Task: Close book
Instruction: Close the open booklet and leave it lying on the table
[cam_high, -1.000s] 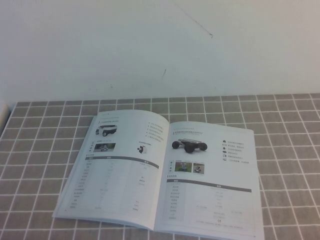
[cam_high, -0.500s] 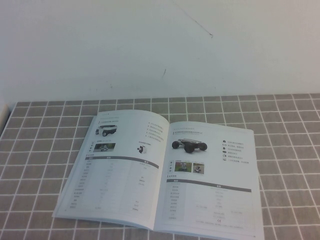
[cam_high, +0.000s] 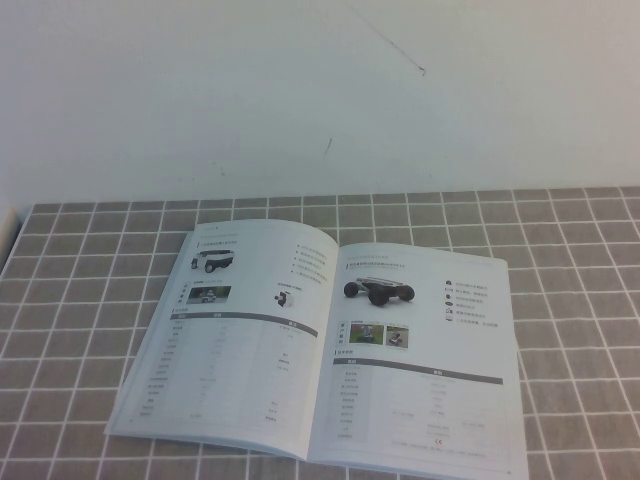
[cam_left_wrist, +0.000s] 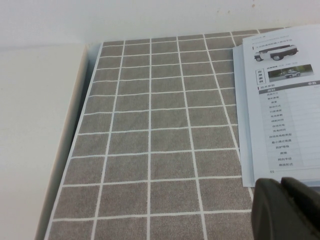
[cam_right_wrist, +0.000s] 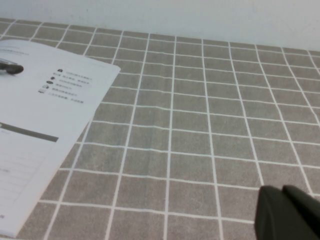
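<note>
A thin white booklet (cam_high: 320, 345) lies open and flat on the grey tiled tablecloth, showing pictures of wheeled robots and tables of text. Neither arm shows in the high view. In the left wrist view my left gripper (cam_left_wrist: 282, 186) is shut with nothing in it, hovering just off the near left corner of the booklet's left page (cam_left_wrist: 280, 100). In the right wrist view my right gripper (cam_right_wrist: 283, 192) is shut and empty, over bare tiles, well away from the booklet's right page (cam_right_wrist: 40, 125).
The grey tiled tablecloth (cam_high: 580, 260) covers the table up to a white wall (cam_high: 320, 90) at the back. Bare white tabletop (cam_left_wrist: 35, 140) borders the cloth on the robot's left.
</note>
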